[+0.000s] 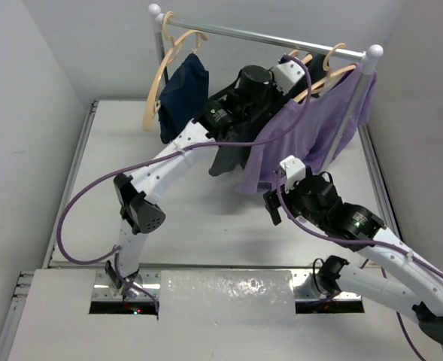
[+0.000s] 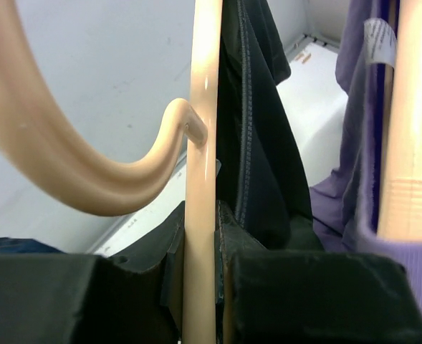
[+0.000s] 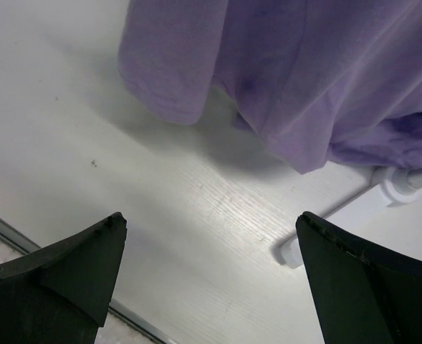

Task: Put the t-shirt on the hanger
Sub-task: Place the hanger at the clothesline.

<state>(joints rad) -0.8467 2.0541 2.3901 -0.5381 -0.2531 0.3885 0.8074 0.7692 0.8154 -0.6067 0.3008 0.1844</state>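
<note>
Fingers [image 2: 304,294] of the left gripper [image 2: 200,240] are pinched narrow on the hanger [image 2: 203,107], whose pale bar runs upright between the pads. Its hook [image 2: 67,165] curves off to the left. Just right of the bar, touching it, hangs the t-shirt [image 2: 257,143] with a stitched seam showing. Whether it sits fully on the hanger's shoulders cannot be told. Further right are the lilac shirt [image 2: 347,186] and a second tan hanger [image 2: 418,107].

From the right wrist, the right gripper [image 3: 211,222] stands wide apart and holds nothing, above the white table [image 3: 89,143]. Beyond its fingers the lilac shirt's hem hangs down, and a foot of the rack [image 3: 379,193] lies to the right.

From above, the left arm [image 1: 176,154] reaches far up to the rail [image 1: 266,34], its fingers hidden behind the wrist. The t-shirt [image 1: 225,158] hangs below it, between the navy garment [image 1: 183,94] on the left and the lilac shirt on the right. The right gripper hovers on the near side of the lilac hem.
</note>
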